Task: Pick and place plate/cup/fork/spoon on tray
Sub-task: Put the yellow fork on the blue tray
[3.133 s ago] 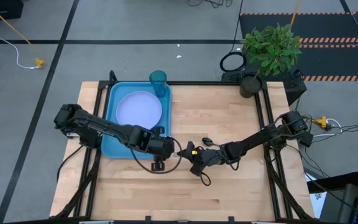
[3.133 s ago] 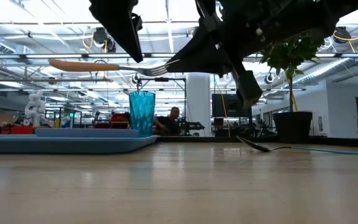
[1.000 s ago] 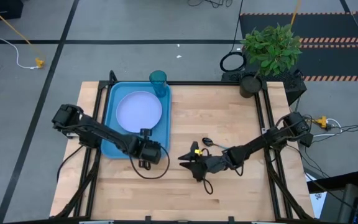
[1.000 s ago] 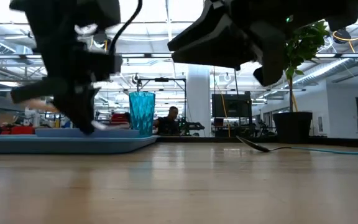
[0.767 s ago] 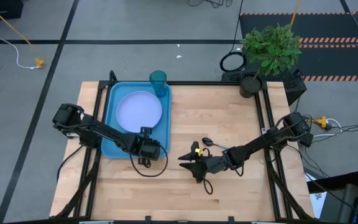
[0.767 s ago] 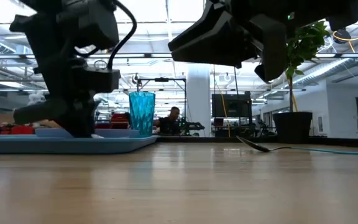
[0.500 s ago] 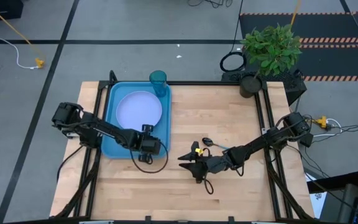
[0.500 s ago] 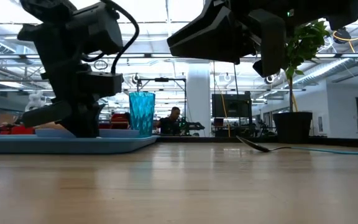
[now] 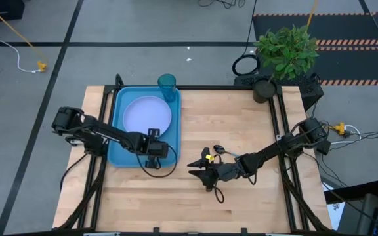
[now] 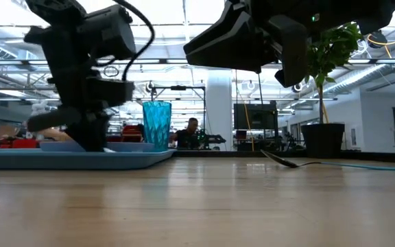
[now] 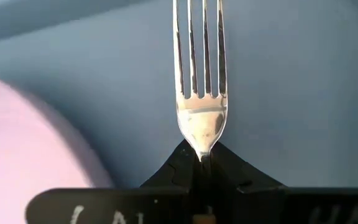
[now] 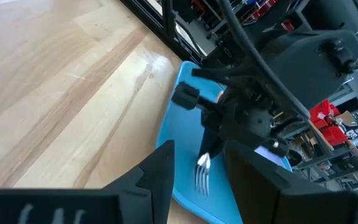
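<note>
Now left fingers [image 11: 199,163] pinch fork [image 11: 199,93] neck over tray [image 11: 291,93]; right fingers [image 12: 194,165] apart.

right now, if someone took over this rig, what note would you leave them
Left pincer: shut on the fork, tines over the tray floor beside the plate, low at the tray's near right corner.
Right pincer: open, empty, hovering mid-table.
Done: plate lies in the tray; cup stands at its far right corner.
Left: release the fork onto the tray, then fetch the spoon, lying on the table near the right arm.
</note>
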Action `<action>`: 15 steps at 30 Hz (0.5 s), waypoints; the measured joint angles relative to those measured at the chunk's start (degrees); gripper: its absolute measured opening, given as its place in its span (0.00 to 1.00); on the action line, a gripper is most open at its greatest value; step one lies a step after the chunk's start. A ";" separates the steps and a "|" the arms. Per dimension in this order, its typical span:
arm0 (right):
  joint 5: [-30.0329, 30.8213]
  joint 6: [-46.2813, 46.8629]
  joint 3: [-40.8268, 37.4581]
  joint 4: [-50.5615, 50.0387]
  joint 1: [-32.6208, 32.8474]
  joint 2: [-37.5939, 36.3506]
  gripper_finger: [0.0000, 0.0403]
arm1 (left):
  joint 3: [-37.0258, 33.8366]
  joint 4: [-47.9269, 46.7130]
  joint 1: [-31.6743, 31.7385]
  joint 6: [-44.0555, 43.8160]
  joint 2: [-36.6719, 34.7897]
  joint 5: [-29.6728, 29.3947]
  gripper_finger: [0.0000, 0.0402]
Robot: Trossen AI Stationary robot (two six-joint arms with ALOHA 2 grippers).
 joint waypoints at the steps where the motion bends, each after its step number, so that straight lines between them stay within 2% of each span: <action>1: -0.02 0.00 0.00 0.01 -0.13 0.00 0.33 | -0.02 0.22 0.15 0.16 -0.90 -0.11 0.05; 6: -0.13 0.27 0.00 0.68 -0.69 -0.09 0.33 | -0.71 2.14 2.07 2.27 -3.23 -0.15 0.07; 11: -0.23 0.52 0.00 0.91 -0.73 -0.09 0.33 | -4.53 6.86 3.82 2.69 -3.01 2.89 0.07; 15: -0.21 0.33 0.00 0.93 -0.75 -0.09 0.33 | -7.13 10.12 4.04 2.23 -3.22 2.92 0.05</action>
